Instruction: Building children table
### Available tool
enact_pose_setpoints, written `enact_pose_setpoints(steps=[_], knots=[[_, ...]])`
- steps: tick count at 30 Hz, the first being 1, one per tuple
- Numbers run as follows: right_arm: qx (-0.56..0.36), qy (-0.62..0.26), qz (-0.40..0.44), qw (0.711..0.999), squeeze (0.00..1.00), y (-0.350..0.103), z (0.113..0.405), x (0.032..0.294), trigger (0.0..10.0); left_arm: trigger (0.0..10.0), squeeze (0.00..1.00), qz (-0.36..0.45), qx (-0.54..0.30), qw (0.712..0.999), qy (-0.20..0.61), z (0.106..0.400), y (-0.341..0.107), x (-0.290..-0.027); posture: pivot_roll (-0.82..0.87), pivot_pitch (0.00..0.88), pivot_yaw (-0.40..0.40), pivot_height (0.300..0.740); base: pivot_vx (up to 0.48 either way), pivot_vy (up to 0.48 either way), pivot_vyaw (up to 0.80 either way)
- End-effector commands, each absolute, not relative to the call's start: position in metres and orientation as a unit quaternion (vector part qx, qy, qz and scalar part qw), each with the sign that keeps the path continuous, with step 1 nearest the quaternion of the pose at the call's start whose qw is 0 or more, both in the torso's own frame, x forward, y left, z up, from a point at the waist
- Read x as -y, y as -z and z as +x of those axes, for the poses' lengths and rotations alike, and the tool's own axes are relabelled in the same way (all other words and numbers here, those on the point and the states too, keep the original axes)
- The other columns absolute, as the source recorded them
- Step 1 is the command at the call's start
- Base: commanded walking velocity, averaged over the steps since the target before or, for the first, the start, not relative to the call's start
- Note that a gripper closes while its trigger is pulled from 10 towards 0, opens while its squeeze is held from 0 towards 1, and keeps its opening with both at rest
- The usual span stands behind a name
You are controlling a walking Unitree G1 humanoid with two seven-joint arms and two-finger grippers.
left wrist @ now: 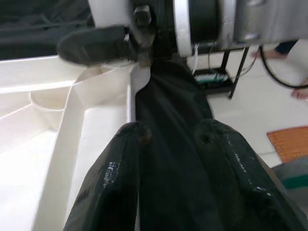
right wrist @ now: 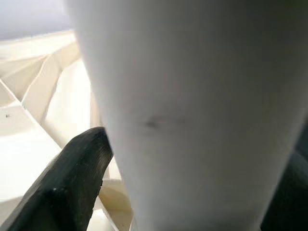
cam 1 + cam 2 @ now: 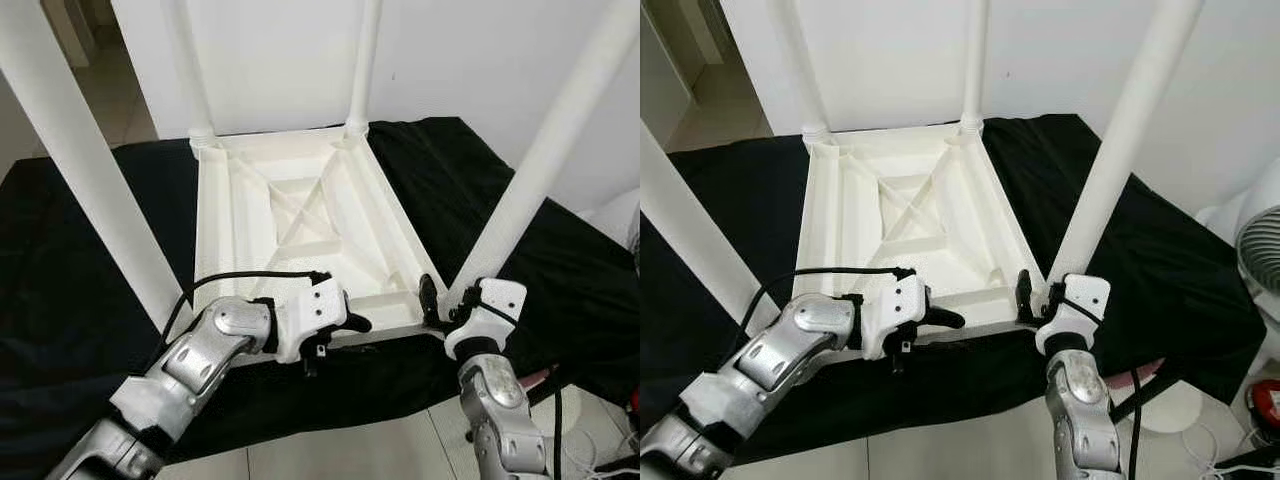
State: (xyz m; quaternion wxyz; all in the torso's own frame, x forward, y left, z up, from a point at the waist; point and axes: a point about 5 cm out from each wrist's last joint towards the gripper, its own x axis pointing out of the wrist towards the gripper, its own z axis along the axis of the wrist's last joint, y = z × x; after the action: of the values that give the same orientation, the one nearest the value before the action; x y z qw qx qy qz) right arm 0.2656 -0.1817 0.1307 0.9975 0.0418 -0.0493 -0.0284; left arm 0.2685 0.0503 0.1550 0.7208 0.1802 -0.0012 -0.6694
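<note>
The white table (image 3: pixel 300 215) lies upside down on the black cloth (image 3: pixel 80 260), the right pincer (image 3: pixel 447 305) holding its leg (image 3: pixel 545 160) at 4 o'clock, the left pincer (image 3: pixel 335 325) narrow at its near edge.

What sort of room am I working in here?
Probably a room in a home, arranged for assembly work. An upturned white plastic table lies on a black cloth against a white wall, over a pale tiled floor. A standing fan stands on the robot's right.
</note>
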Motion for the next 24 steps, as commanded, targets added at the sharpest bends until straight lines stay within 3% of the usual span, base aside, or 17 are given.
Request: enact_pose_setpoints(steps=[1,7,12,17,24], knots=[[0.039,0.025,0.039,0.998,0.0,-0.124,0.262,0.183,10.0,10.0,0.0,0.17,0.002,0.761,0.626,0.269,-0.155,-0.056,0.01,0.095,-0.049,0.74,0.0,0.0,0.0],[0.057,-0.029,0.048,0.997,0.0,-0.133,0.27,0.178,10.0,10.0,0.0,0.155,0.011,0.793,0.59,0.269,-0.156,-0.057,0.02,0.109,-0.058,0.74,0.0,0.0,0.0],[0.069,-0.051,0.042,0.995,0.0,-0.141,0.278,0.18,10.0,10.0,0.0,0.152,0.016,0.802,0.577,0.272,-0.158,-0.059,0.03,0.103,-0.062,0.74,0.0,0.0,0.0],[0.098,-0.086,0.012,0.991,0.0,-0.159,0.312,0.193,10.0,10.0,0.0,0.193,0.023,0.816,0.545,0.3,-0.166,-0.08,0.04,0.101,-0.066,0.74,0.0,0.0,0.0],[0.109,-0.096,0.0,0.989,0.0,-0.165,0.322,0.19,10.0,10.0,0.0,0.193,0.035,0.835,0.513,0.312,-0.175,-0.088,0.04,0.102,-0.068,0.74,0.0,0.0,0.0]])
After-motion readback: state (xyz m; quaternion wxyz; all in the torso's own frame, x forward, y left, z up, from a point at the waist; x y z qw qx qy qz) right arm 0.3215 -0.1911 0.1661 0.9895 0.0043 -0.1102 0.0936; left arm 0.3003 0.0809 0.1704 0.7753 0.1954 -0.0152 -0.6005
